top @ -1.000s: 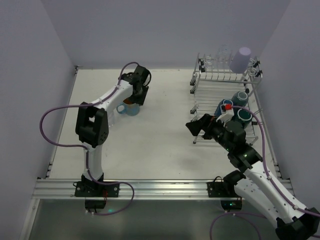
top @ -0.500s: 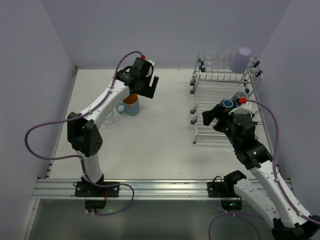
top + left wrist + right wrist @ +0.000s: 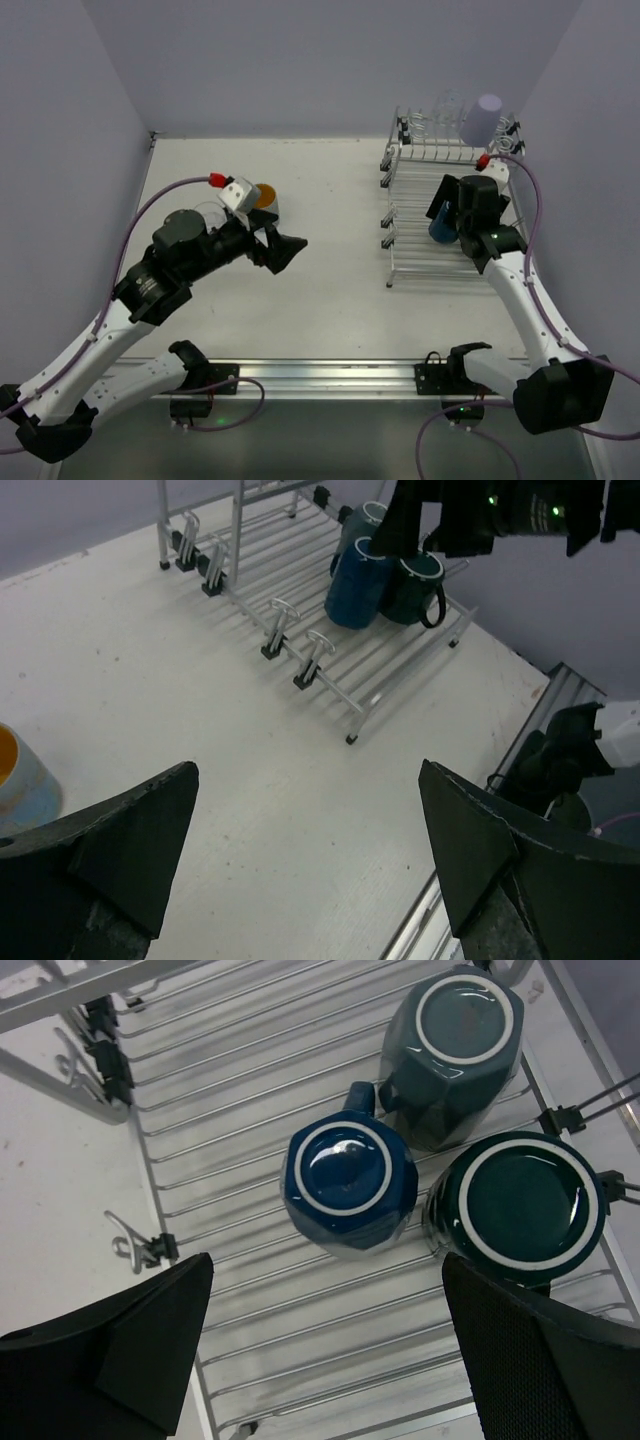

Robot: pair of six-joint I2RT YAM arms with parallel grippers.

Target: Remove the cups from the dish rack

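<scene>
The dish rack (image 3: pixel 410 200) stands at the right. Three mugs sit upside down on its lower tier: a blue one (image 3: pixel 348 1185), a teal one (image 3: pixel 455 1045) and a dark teal one (image 3: pixel 525 1205). My right gripper (image 3: pixel 328 1290) hangs open just above them, with nothing between its fingers. A lavender tumbler (image 3: pixel 487 118) and a clear glass (image 3: pixel 447 108) stand on the upper tier. A blue mug with an orange inside (image 3: pixel 265 196) rests upright on the table. My left gripper (image 3: pixel 287 250) is open and empty, to the right of and nearer than that mug.
From the left wrist, the rack (image 3: pixel 380 665) lies ahead with the right arm (image 3: pixel 500 510) over its mugs, and the orange-inside mug (image 3: pixel 20 780) shows at the left edge. Purple walls close in three sides. An aluminium rail (image 3: pixel 320 375) runs along the near edge.
My left gripper opened, left the orange-inside mug on the table and drew back toward the near middle. My right gripper moved from the rack's near side to above the mugs.
</scene>
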